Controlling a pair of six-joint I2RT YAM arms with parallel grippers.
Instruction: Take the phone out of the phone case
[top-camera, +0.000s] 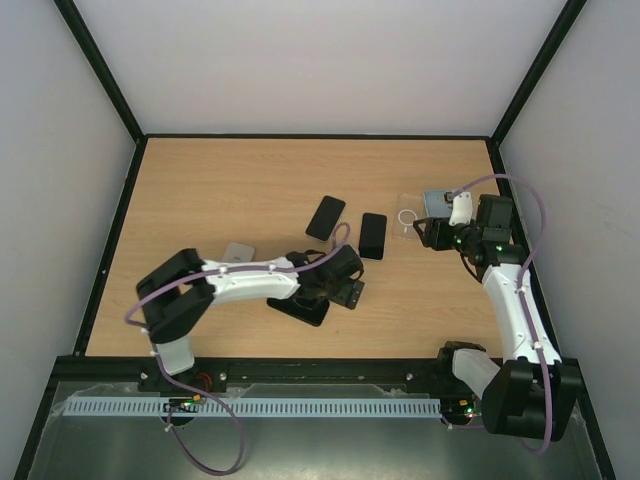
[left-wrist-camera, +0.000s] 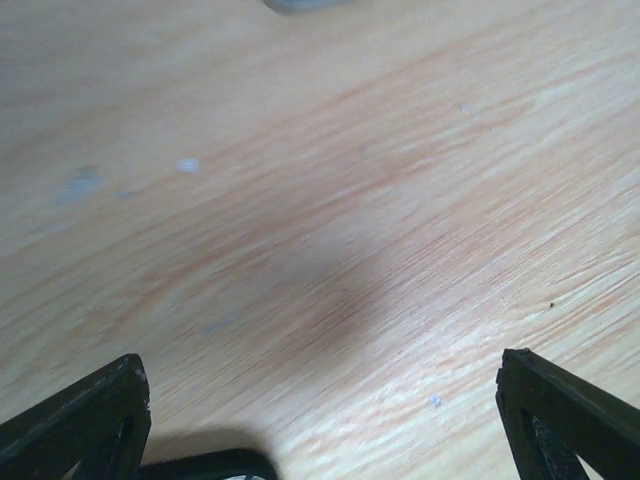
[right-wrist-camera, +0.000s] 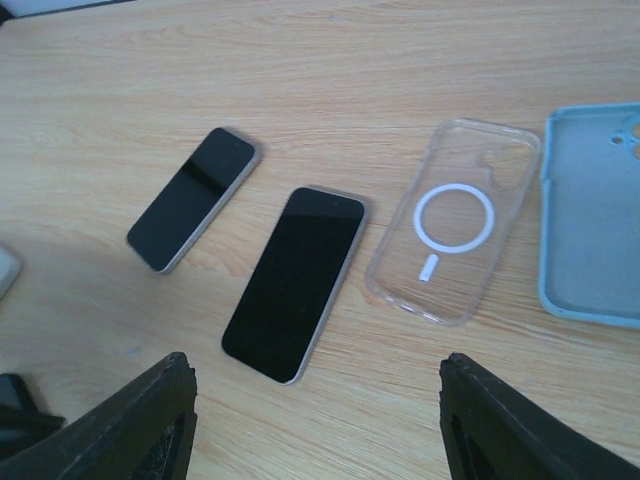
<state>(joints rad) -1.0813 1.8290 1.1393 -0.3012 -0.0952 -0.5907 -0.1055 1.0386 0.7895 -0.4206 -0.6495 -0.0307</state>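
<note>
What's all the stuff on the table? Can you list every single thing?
bare phone with black screen: 2, black, mid-table, side by side
clear plastic phone case with white ring: 1, see-through, right of the phones
light blue phone case: 1, blue, right of the clear case, hollow side up
flat grey rectangle: 1, grey, left of the phones; phone or case, cannot tell
flat black slab: 1, black, near side, by the left pincer
wooden table: 1, light brown, under everything
left pincer: 1, black, open, over bare wood
right pincer: 1, black, open, facing the phones
</note>
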